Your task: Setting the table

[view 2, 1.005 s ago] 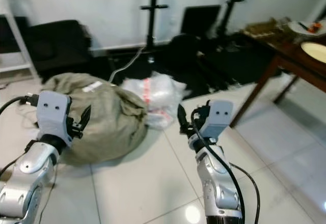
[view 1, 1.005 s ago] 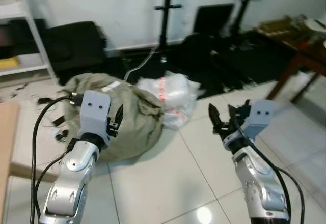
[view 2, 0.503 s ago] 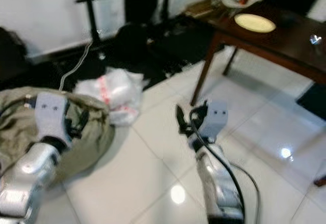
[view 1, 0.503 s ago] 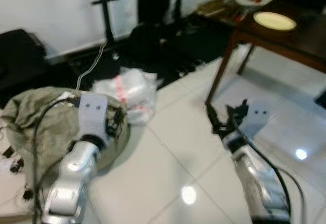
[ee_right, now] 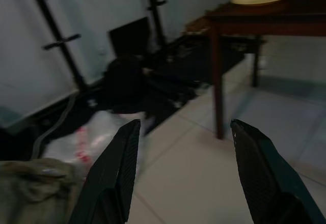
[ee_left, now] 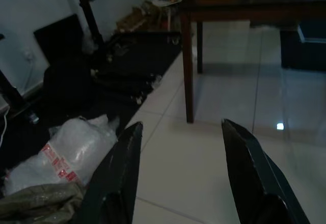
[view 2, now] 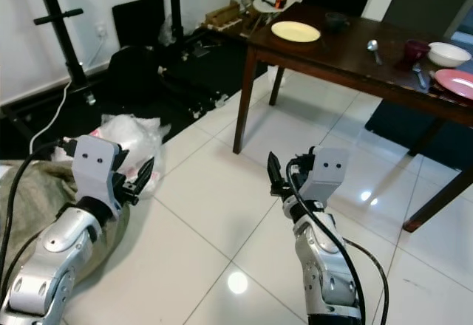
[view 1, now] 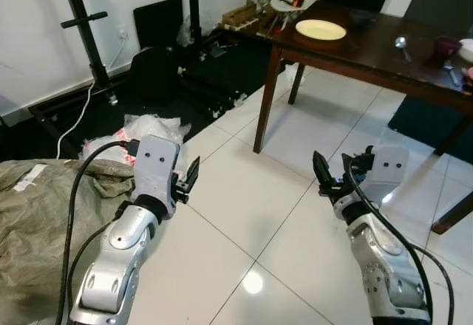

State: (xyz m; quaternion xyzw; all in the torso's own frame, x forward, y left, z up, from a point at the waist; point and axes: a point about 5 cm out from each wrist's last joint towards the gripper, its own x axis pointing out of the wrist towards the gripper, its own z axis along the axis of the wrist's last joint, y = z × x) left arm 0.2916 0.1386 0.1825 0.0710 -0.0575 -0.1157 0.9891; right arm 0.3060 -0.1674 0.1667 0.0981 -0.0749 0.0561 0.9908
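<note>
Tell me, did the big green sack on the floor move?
No. The whole picture shifted because the camera turned. The sack lies beside the white plastic bag, just as it did a second ago.

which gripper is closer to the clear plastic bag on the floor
Left. The left gripper hovers well short of the clear plastic bag; the right gripper is well off toward the dark wooden table.

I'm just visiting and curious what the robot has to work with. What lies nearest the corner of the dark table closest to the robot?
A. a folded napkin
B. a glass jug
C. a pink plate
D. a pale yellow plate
D: a pale yellow plate lies by the near corner of the table; the spoon, white bowl and pink plate lie farther along it.
</note>
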